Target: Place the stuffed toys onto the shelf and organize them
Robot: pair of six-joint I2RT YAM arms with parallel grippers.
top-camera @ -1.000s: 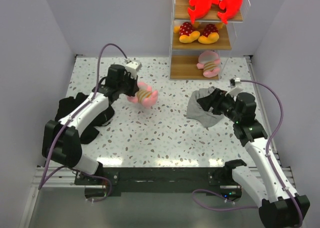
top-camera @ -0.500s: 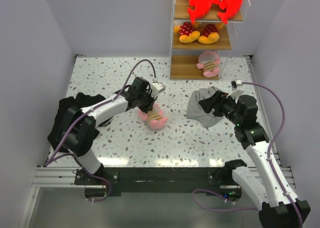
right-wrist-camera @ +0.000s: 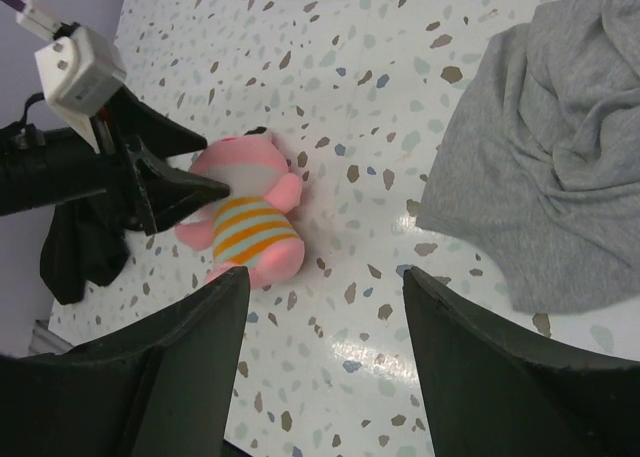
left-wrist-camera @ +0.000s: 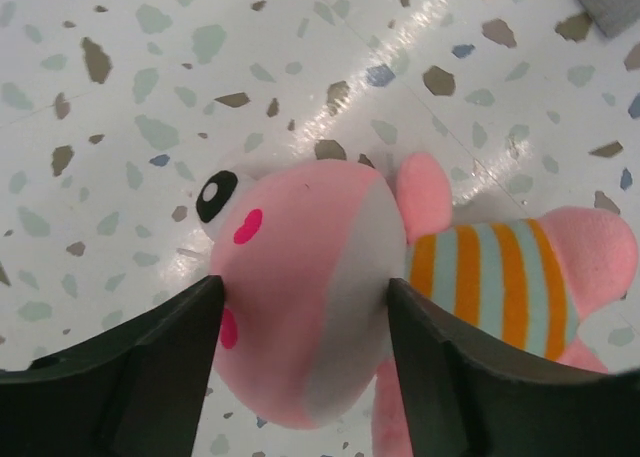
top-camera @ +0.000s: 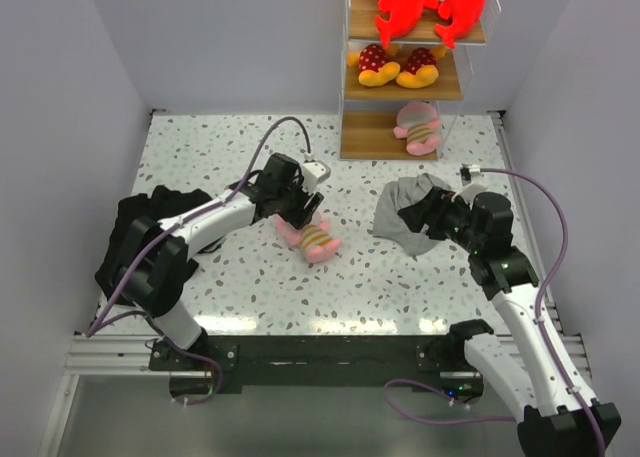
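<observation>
A pink stuffed toy (top-camera: 315, 239) in a striped shirt lies on the speckled table near its middle. My left gripper (top-camera: 299, 215) stands over its head, open. In the left wrist view the fingers (left-wrist-camera: 150, 357) flank the round, unsqueezed head of the pink toy (left-wrist-camera: 300, 267). The shelf (top-camera: 345, 97) rises at the back, right of centre. Its top board carries two red-and-white toys (top-camera: 430, 2), the middle board two yellow-orange toys (top-camera: 397, 67), the bottom board one pink toy (top-camera: 418, 127). My right gripper (top-camera: 420, 213) hovers open over the grey cloth, holding nothing. Its wrist view shows the pink toy (right-wrist-camera: 245, 227) beyond the right gripper (right-wrist-camera: 325, 277).
A crumpled grey cloth (top-camera: 405, 222) lies right of centre, under my right gripper, and fills the right side of the right wrist view as well (right-wrist-camera: 560, 177). A black cloth (top-camera: 150, 227) is bunched at the table's left edge. Grey walls close in both sides.
My left arm carried the pink toy from the left side toward the table's middle and set it down. Its jaws then spread apart around the head. The right gripper barely moved.
</observation>
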